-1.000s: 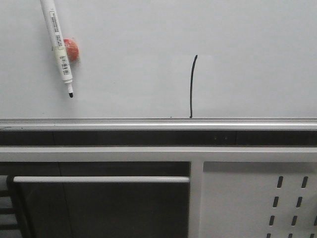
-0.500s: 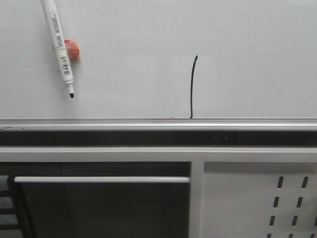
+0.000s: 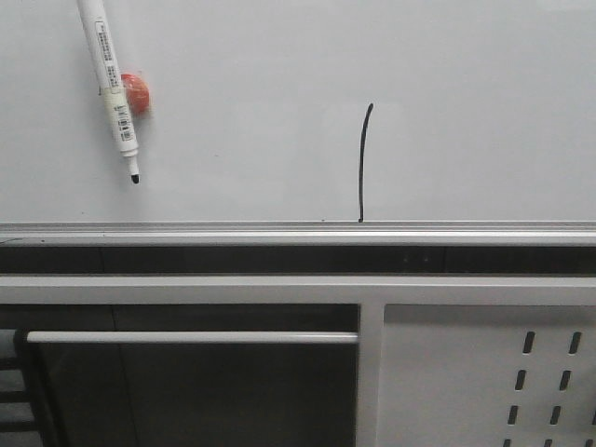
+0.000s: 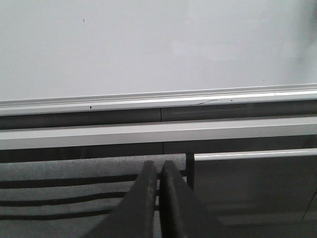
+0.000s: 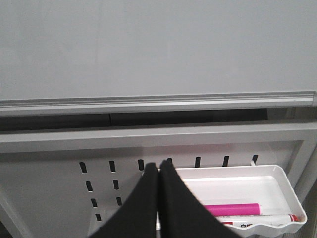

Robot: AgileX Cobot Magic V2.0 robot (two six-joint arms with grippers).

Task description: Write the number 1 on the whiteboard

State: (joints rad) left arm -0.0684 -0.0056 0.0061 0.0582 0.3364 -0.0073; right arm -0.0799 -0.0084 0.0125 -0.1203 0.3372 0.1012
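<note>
Both tools are seen closed on nothing: the left tool (image 4: 159, 198) before a grey, dark-striped panel below the whiteboard's (image 3: 279, 56) rail, the right tool (image 5: 158, 203) before a perforated panel (image 5: 59, 168) and a white tray (image 5: 277, 198) of pens. On the whiteboard, the number 1 (image 3: 363, 163) is drawn right of centre, its foot at the bottom rail (image 3: 279, 230). A white marker (image 3: 110, 84) hangs at far left, by a red magnet (image 3: 136, 93). Smudging is judged possible if a tool were brushed across the stroke.
</note>
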